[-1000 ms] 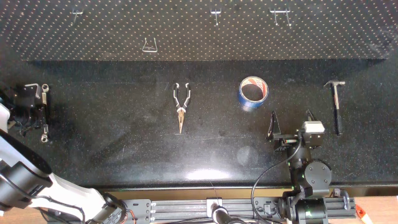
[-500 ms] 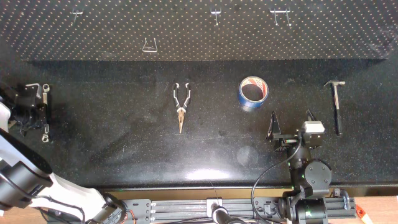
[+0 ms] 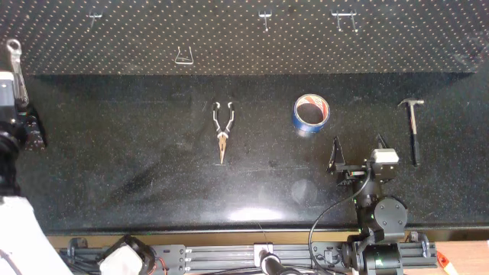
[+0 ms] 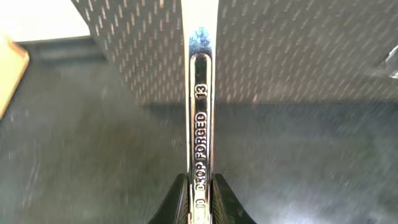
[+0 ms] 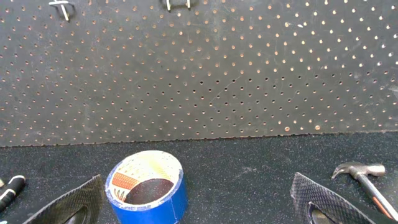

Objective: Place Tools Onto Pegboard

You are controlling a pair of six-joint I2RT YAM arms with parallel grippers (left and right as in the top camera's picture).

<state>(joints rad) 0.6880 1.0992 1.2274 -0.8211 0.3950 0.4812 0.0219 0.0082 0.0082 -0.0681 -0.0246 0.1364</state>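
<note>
The left gripper [image 4: 200,193], fingers clenched on the wrench [image 4: 200,112], has risen from the bench [image 3: 153,160] up to the pegboard [image 3: 229,38] at far left; we judge hanging comes next. The wrench's far end is cut off in the left wrist view. The right gripper [image 3: 357,145] rests, fingers released, near the tape [image 3: 311,113].

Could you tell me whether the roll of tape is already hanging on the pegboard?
No, the tape roll lies on the worktop between the pliers and the hammer, in front of the pegboard.

black table [image 3: 153,160] bears pliers [image 3: 222,139], tape [image 3: 300,122], hammer [image 3: 413,131].
</note>
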